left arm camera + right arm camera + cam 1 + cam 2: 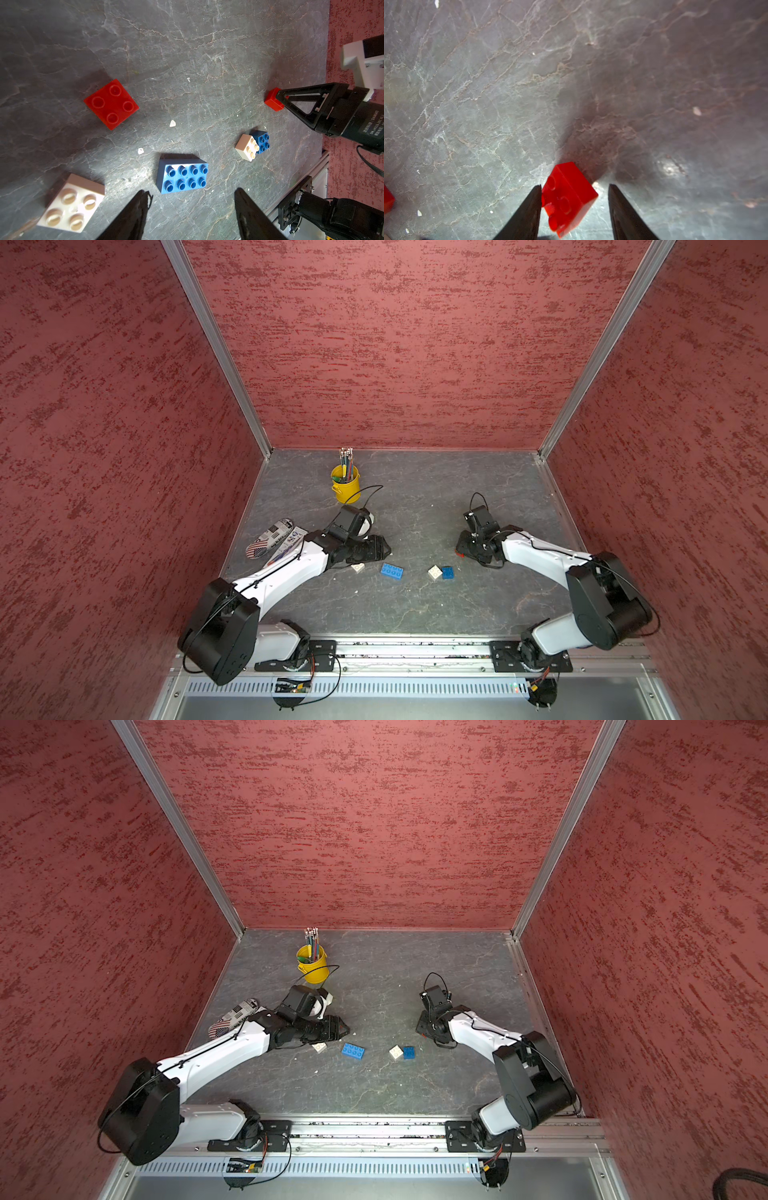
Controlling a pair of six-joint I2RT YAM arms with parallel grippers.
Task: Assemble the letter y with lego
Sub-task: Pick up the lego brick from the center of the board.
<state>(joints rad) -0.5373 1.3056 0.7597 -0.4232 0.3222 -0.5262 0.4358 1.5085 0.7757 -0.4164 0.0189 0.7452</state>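
Note:
The lego bricks lie loose on the grey table; the letter y is not in view. In the left wrist view I see a red square [111,104], a white square [71,204] and the long blue brick [181,176]. A small white brick [247,147] touches a blue square [262,141]. My left gripper [190,191] hangs open and empty just off the long blue brick [392,572]. My right gripper [575,185] is open around the second red brick [569,197], which sits tilted against one finger, clear of the other.
A yellow bucket of pencils [345,487] stands at the back left. A patterned pouch [270,539] lies near the left wall. Red walls close three sides, and a metal rail [415,651] runs along the front edge. Small white crumbs [172,123] dot the table.

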